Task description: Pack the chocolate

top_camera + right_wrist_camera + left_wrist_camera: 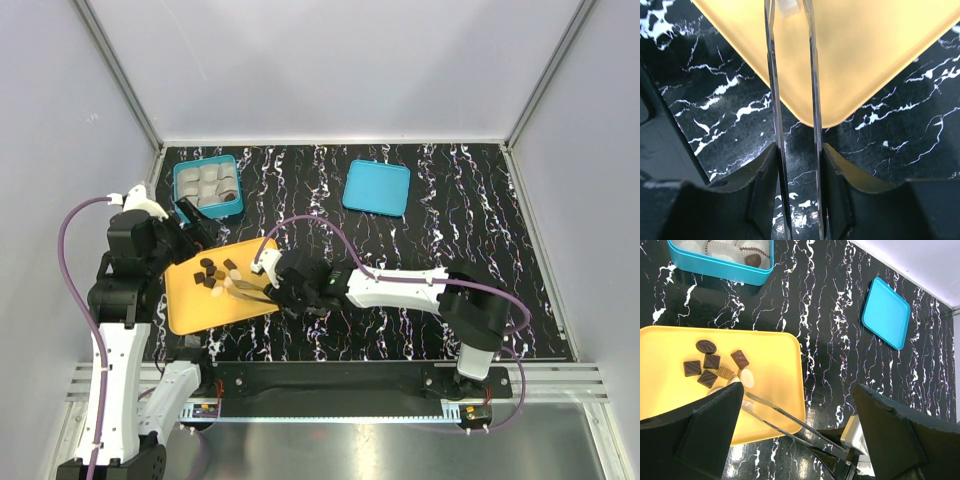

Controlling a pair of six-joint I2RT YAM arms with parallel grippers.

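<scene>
I have the right hand (795, 186) clenched on a pair of tweezers (790, 422), its fingers pressing the two steel blades partway together. The blades reach out over the near corner of the tray (775, 355). The left hand (797, 390) hangs released above that tray, jaws wide and nothing in them. The chocolate (711, 361) lies in a loose cluster around the middle of the tray, toward the back: several dark squares, a dark oval and several white pieces (746, 377) at the cluster's near and right edges, some touching their neighbours. One more dark piece already sits in a paper cup in the box (715, 262), which stands on the tabletop (450, 230) just beyond the tray; the lid (886, 312) lies well apart to the right. The tweezer tips are at one white piece, and from the right wrist it shows between the blades, but that view cuts off at the tips, so I cannot tell whether it is pinched or only straddled. I judge these pieces light, stiff and smooth-skinned, likely to skate on the slick tray if nudged and to scar or chip under a hard squeeze. I would take that white one across its narrow sides, low down, with only enough pressure to lift it, and come at it from the open side so the blades do not shove the dark ones next to it. Carrying it to the box wants a level, steady path, since so small a thing could twist out of thin steel tips.
</scene>
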